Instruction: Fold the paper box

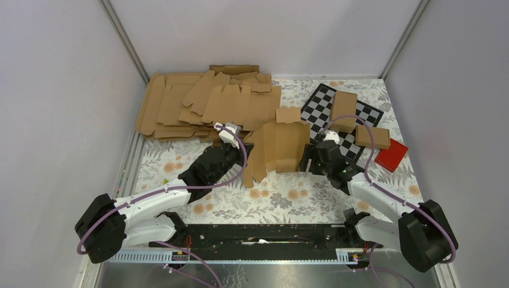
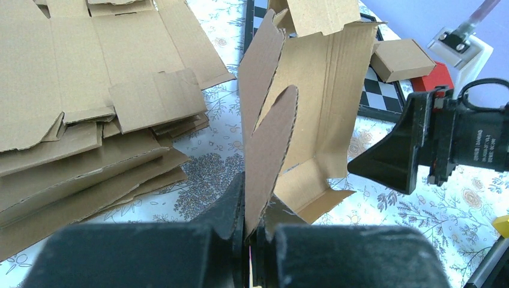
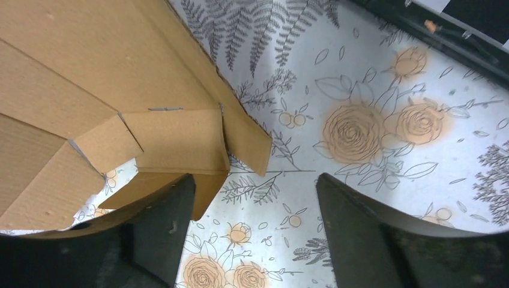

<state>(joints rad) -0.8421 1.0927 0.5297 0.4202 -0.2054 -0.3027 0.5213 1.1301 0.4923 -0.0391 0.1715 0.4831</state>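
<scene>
Far left, back: a loose heap of flat brown blanks [image 1: 198, 105], overlapping, lying flat on the floral tabletop [image 1: 288, 201].

Left of centre: left tool [image 2: 255, 234] is closed tight on a rounded side flap of the paper box [image 1: 279, 147]. In the wrist view the flap stands on edge between the two pressed-together fingers, and the rest of the sheet rises beyond it.

Centre: the paper box is partly folded and stands up off the tabletop between the two tools. Its wide panels are raised and creased into an open trough, with one small flap sticking up at the back. The left edge is jagged with loose flaps. It stands just in front of the heap of blanks, and its right side is near the checkerboard mat [image 1: 318, 102].

Right of centre: right tool [image 3: 255, 234] is low over the tabletop at the box's right lower corner. Jaws are spread wide and grip nothing; floral cloth shows between them. A lower flap of the box lies just beside one finger. Whether they touch, I cannot tell.

Right, back: the checkerboard mat lies at an angle. Two small folded cartons rest on it, one nearer the back [image 1: 343, 111] and one nearer the right edge [image 1: 372, 137].

Far right: a red block [image 1: 391, 155] sits just beside the second carton, at the mat's corner.
</scene>
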